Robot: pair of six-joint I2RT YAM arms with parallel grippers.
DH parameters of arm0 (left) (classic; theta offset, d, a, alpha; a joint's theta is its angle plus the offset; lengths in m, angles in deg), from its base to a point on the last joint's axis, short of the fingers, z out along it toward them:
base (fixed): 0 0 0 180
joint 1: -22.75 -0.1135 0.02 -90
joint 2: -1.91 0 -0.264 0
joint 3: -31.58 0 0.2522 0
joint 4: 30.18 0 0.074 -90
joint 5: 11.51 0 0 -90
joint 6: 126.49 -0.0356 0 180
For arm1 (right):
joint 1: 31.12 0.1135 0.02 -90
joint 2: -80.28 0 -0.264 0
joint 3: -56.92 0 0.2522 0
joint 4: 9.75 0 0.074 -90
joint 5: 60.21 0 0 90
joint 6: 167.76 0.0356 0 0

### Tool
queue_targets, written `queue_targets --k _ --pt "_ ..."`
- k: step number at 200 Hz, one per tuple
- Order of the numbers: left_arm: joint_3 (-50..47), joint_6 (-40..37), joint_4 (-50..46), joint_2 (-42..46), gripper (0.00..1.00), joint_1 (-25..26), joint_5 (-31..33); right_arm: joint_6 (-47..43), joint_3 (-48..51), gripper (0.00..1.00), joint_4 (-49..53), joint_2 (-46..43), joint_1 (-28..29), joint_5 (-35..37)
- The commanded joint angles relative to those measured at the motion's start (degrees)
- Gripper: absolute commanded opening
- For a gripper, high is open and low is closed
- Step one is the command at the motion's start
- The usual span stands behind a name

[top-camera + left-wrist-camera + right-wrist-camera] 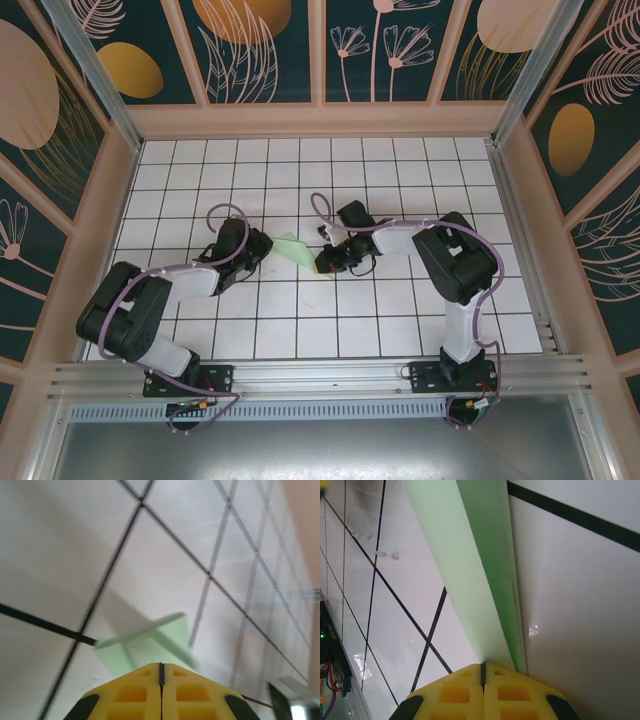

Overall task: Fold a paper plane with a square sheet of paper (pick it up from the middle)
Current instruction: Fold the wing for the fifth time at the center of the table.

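Two robot arms are meeting over the middle of the white tiled table [400,330], where a half-made paper plane [293,247] of pale mint-green paper is being held by the right one. The left gripper [264,246] is reaching in from the plane's 9 o'clock side and the right gripper [320,262] from about its 4 o'clock, but only the right one is holding an end of the narrow folded strip. In the left wrist view, the yellow fingers of the left gripper [161,666] are pressing together with only a thin seam between them, and the paper plane [150,640] is running out from their tips toward 12 o'clock with one flap standing up off the surface and casting a shadow; the gripper appears to be shut on nothing, above the paper. In the right wrist view, the right gripper [482,664] is likewise pressing shut, and the paper plane [470,570] is stretching away from its tips toward 11 o'clock as a long creased band with layered edges beside a black grid line [570,515]. Gripping at one end is likely serving to hold the layers in place while the left gripper is moving above them. The folding looks well along, but the raised flap suggests the shape is not yet finished.
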Motion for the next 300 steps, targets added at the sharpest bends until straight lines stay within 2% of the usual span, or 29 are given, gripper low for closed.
queue_targets --k 1,47,72,109,171,221,300 --pt "-1.1 -2.8 4.4 2.1 0.08 1.2 -4.3 -0.1 2.1 0.0 5.0 1.2 0.4 2.1" --pt "3.7 -5.9 4.5 -1.6 0.08 6.9 -6.6 0.7 -1.4 0.0 3.1 -2.9 0.4 -2.2" --pt "5.5 -5.8 4.5 -5.3 0.08 8.2 -7.2 1.4 -2.2 0.01 2.5 -3.6 0.3 -3.3" --pt "6.4 -5.0 6.0 -9.1 0.08 8.8 -8.7 4.1 -1.6 0.02 -0.8 -4.7 0.4 -2.9" --pt "5.5 -4.4 7.4 -9.7 0.07 8.8 -9.2 7.2 -4.1 0.02 -1.4 -1.0 1.5 6.0" --pt "5.6 -4.1 8.5 -10.9 0.07 8.8 -10.7 9.0 -4.6 0.05 -2.9 0.1 1.6 5.7" --pt "5.8 -2.8 8.0 -14.6 0.06 8.8 -10.7 7.2 -5.2 0.05 -0.7 3.2 2.0 4.9"
